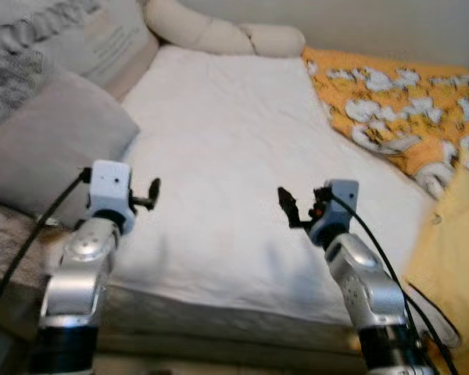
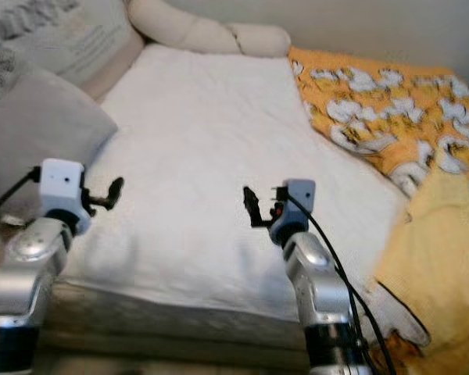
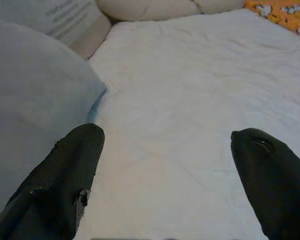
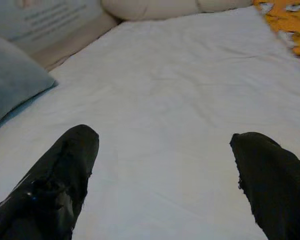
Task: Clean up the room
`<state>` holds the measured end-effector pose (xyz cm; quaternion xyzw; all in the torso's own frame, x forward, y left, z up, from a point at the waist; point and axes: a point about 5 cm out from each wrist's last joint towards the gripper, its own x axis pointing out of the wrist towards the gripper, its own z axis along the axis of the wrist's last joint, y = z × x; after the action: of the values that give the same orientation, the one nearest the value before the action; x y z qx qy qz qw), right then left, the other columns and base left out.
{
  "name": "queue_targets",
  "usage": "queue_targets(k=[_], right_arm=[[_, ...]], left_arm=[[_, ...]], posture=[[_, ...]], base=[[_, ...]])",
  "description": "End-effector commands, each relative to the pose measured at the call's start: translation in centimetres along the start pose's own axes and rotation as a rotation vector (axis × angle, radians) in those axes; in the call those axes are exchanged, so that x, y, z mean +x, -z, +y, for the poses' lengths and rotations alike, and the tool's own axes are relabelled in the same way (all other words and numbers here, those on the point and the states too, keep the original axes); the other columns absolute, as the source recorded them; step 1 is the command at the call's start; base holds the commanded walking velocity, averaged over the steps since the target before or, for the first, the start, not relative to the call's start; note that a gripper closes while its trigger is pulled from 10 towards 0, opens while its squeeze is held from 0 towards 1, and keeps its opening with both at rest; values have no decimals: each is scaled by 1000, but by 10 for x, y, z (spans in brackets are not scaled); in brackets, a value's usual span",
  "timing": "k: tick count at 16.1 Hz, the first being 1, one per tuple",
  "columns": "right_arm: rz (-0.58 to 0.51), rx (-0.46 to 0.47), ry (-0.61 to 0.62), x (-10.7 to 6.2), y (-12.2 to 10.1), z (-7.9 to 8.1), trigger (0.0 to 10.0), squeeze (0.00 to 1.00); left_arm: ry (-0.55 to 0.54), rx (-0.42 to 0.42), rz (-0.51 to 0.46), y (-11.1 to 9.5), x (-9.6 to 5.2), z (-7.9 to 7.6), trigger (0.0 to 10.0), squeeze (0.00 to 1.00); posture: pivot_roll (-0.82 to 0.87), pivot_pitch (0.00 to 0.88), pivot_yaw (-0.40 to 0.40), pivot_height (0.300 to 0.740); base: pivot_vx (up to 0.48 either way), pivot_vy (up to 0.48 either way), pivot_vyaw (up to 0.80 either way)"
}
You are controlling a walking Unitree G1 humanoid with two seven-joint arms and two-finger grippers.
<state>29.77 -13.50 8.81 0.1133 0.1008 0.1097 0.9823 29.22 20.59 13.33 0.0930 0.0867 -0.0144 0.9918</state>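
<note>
From the head views, both arms hover over the near edge of the white-sheeted mattress (image 1: 227,156). The orange blanket with white patterns (image 1: 399,101) lies spread fairly flat along the bed's right side, its long axis running from headboard to foot, so the right gripper (image 1: 288,207) is nearer than the left gripper (image 1: 154,190).

The left wrist view shows wide-spread, empty fingers (image 3: 65,185) beside a grey square pillow (image 3: 30,100).

The right wrist view shows parted, empty fingers (image 4: 60,180), with the blanket's corner beyond.

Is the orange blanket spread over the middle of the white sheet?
No, the orange blanket lies spread fairly flat along the robot's right side, leaving the white sheet bare.
</note>
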Motion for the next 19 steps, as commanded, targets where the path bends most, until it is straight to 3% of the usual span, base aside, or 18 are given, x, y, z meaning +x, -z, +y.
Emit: queue_targets(k=[1,7,14,19], right_arm=[[7,-9,52,-4,5,-13,10000,1000],[-16,19,45,-4,12,-5,10000,1000],[-36,18,4,-3,8,4,10000,1000],[-40,21,7,1,6,6,10000,1000]], left_arm=[[31,17,-22,-8,1,-9,10000,1000],[26,55,-18,-12,-6,0,10000,1000],[39,6,8,-2,-8,-13,10000,1000],[47,9,12,0,-6,-13,10000,1000]], posture=[[4,0,-30,740],[54,0,23,740],[6,0,17,740],[-4,0,19,740]], base=[[0,-480,0],[0,-480,0],[0,-480,0],[0,-480,800]])
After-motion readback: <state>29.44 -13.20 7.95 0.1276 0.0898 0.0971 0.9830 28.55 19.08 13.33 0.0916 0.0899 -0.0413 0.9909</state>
